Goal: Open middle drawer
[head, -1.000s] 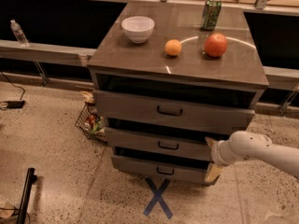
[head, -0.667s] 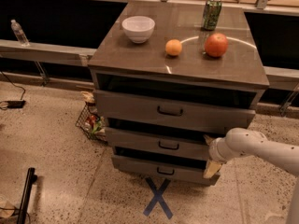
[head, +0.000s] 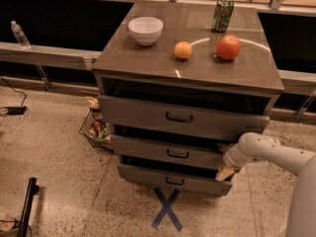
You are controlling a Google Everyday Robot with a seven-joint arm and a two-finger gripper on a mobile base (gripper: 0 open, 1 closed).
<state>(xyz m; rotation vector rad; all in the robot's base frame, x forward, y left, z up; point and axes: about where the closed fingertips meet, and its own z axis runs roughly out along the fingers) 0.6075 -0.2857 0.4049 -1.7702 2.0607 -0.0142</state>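
The middle drawer (head: 148, 151) is the shallow grey-brown front with a small black bar handle (head: 177, 154), between the taller top drawer (head: 148, 113) and the bottom drawer (head: 148, 176). It stands slightly out from the cabinet, with a dark gap above it. My gripper (head: 224, 161) is at the right end of the middle drawer's front, on the white arm (head: 269, 149) that comes in from the right. It is well to the right of the handle.
On the cabinet top (head: 148, 63) sit a white bowl (head: 145, 30), an orange (head: 183, 50), a red apple (head: 228, 47) and a green can (head: 223, 14). A wire basket (head: 96, 130) stands left of the cabinet. A blue tape X (head: 167, 209) marks the floor in front.
The arm has shifted slightly left, closer to the right end of the middle drawer. The drawers have not visibly moved.
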